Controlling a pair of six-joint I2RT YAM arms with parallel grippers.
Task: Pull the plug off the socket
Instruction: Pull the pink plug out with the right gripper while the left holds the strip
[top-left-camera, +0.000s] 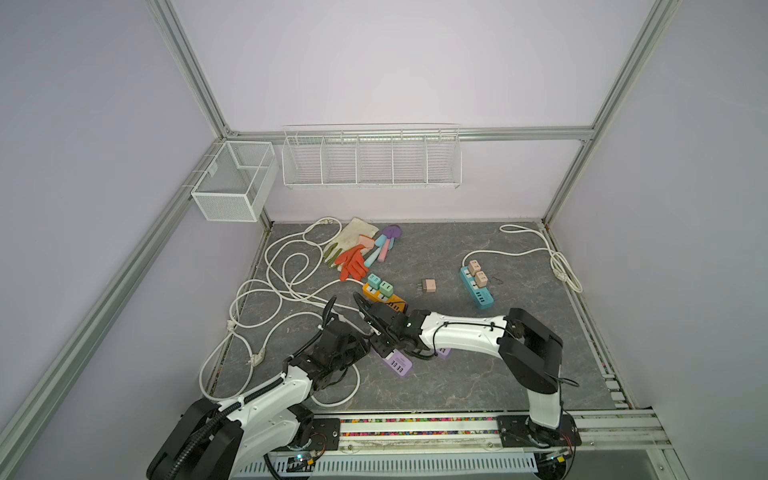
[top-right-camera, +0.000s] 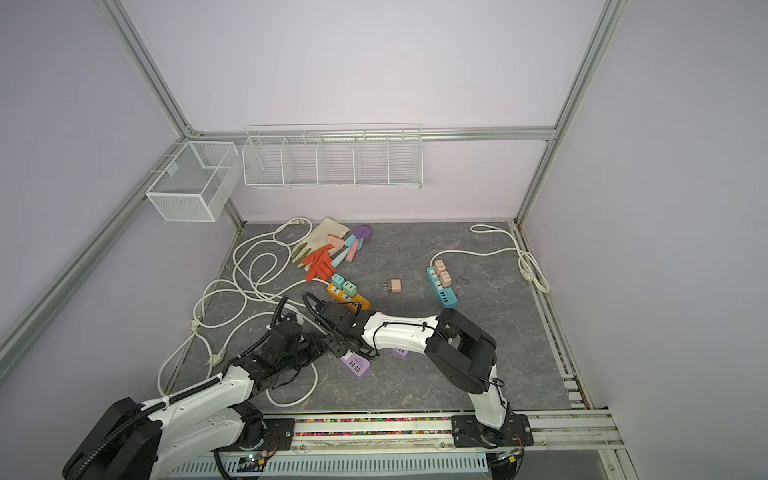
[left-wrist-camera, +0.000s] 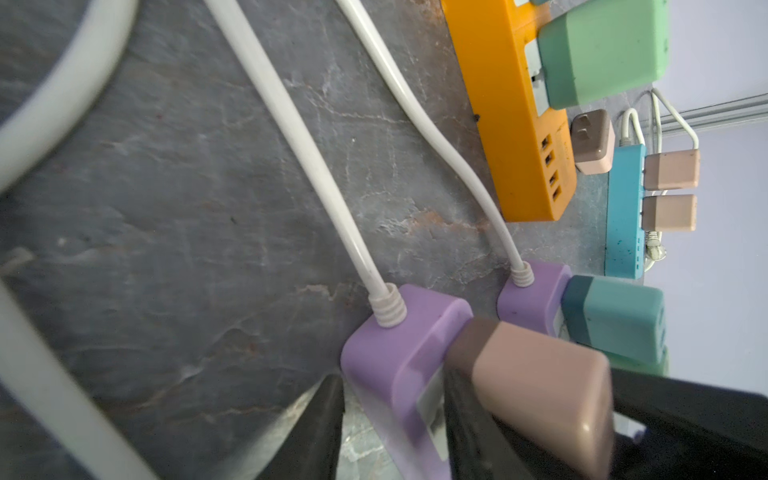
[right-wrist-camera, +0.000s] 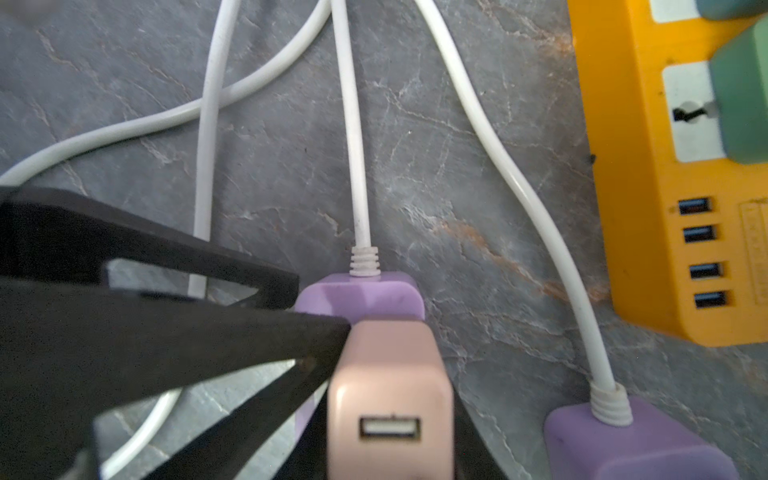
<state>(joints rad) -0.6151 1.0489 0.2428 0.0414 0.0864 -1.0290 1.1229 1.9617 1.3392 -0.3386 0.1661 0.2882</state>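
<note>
A purple socket strip lies on the grey table near the front, with a white cord leaving its end. A pink plug with a USB port stands in the purple socket strip, its base against the strip's face. My right gripper is shut on the pink plug, one black finger on each side. My left gripper straddles the strip, its fingers against the strip's sides. In both top views the two grippers hide the plug.
A second purple strip with a teal plug lies close by. Farther back are an orange strip, a blue strip, a loose pink plug, gloves and white cords.
</note>
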